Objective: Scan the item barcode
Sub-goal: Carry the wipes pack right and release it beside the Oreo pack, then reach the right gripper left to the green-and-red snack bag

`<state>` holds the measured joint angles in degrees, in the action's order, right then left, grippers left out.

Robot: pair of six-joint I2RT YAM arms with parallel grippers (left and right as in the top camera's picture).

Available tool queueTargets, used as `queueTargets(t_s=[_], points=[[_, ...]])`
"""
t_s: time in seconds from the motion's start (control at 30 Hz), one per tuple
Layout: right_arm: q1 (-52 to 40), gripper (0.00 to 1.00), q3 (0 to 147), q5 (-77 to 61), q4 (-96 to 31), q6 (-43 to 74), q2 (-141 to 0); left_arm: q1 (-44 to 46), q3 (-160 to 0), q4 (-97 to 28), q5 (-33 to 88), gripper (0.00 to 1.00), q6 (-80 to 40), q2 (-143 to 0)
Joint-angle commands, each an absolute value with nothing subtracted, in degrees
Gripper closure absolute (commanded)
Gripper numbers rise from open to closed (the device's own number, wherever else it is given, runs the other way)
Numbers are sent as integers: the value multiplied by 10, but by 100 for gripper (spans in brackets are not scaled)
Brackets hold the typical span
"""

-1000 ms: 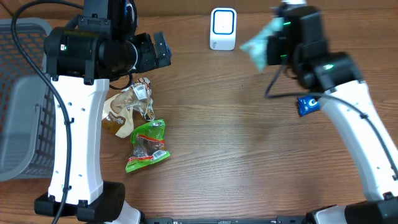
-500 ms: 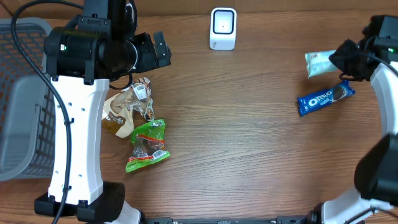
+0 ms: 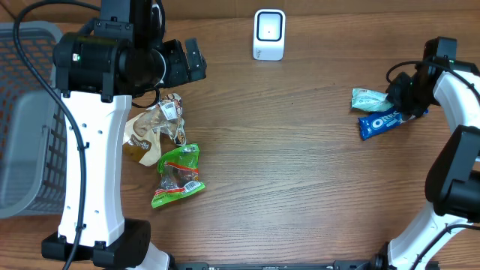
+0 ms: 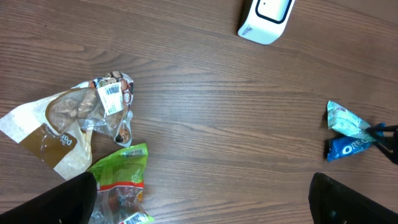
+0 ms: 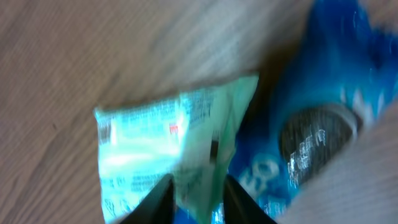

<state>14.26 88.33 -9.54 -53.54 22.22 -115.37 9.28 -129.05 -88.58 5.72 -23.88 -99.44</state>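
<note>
While right arm (image 3: 454,88) bends low, right tool (image 3: 397,101) straddles mint packet (image 3: 367,98) — grip unclear, left tool (image 3: 191,60) spread wide.

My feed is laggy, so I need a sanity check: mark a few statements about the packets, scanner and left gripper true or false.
1. The white scanner stands apart from every packet. True.
2. The pale green packet lies against the blue Oreo packet. True.
3. The left gripper holds the green snack bag. False: it is open and empty; the bag lies on the table.
4. The Oreo packet is in the basket. False: it lies on the table's right side; the basket is at the far left.
</note>
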Motion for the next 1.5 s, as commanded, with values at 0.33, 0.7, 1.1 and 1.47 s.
queueTargets(t_s=[0.33,0.7,1.1,1.47], points=[[63,65,942,-383,-571,175,-1046,94,-1295,-885,54,0,-240,-997],[-232,38,810,-405,-459,284,-1097,94,-1295,-885,54,0,-240,-997],[-440,22,795,-458,-299,378,-1192,94,-1295,-885,54,0,-240,-997],[-477,61,795,-464,-254,380,-1213,94,-1295,-885,54,0,-240,-997]])
